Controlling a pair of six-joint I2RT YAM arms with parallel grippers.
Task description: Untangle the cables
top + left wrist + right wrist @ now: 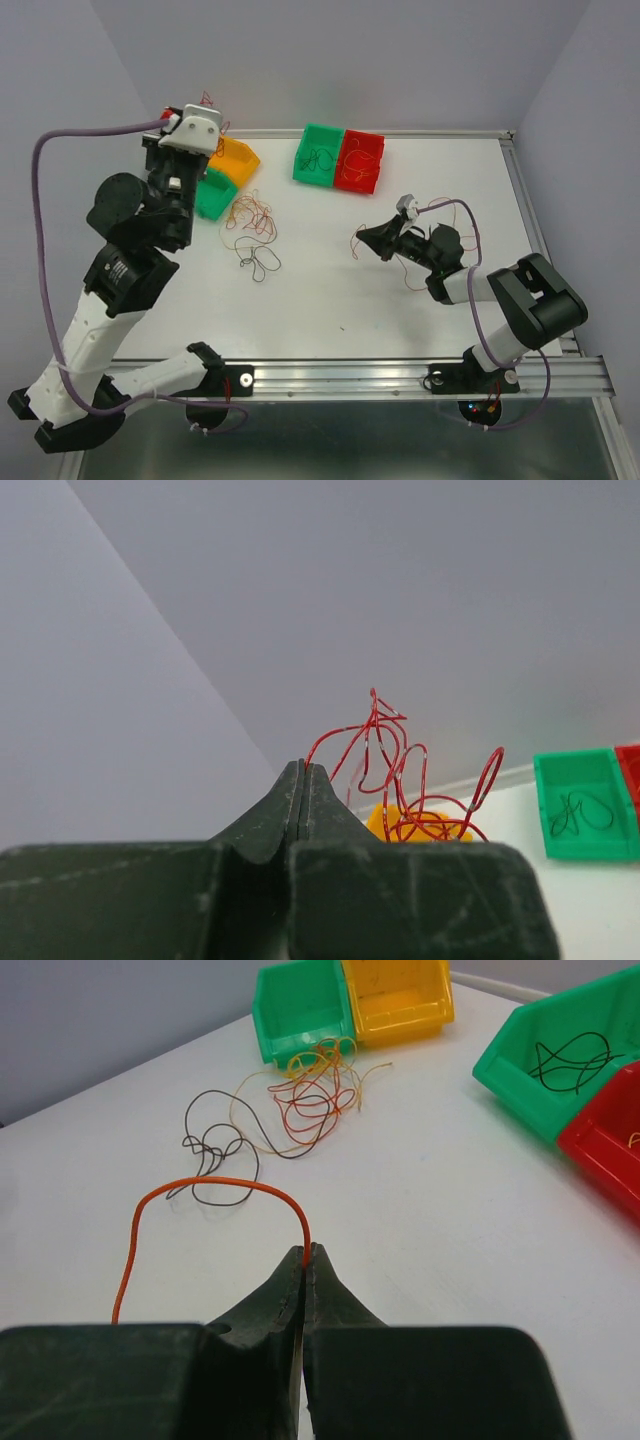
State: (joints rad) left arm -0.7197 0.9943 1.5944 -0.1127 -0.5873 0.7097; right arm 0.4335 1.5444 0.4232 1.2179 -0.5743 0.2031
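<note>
Right tool (305, 1256) pinches orange cable (220, 1180) arching leftward (then down).

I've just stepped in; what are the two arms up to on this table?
They are working on separating thin tangled wires. The left gripper, raised near the orange bin, is shut on a curly red wire. The right gripper, low over the table, is shut on an orange wire that arches away from its tips. A loose tangle of red, orange and dark wires lies on the table, not yet separated. A black wire sits in the far green bin.
</note>
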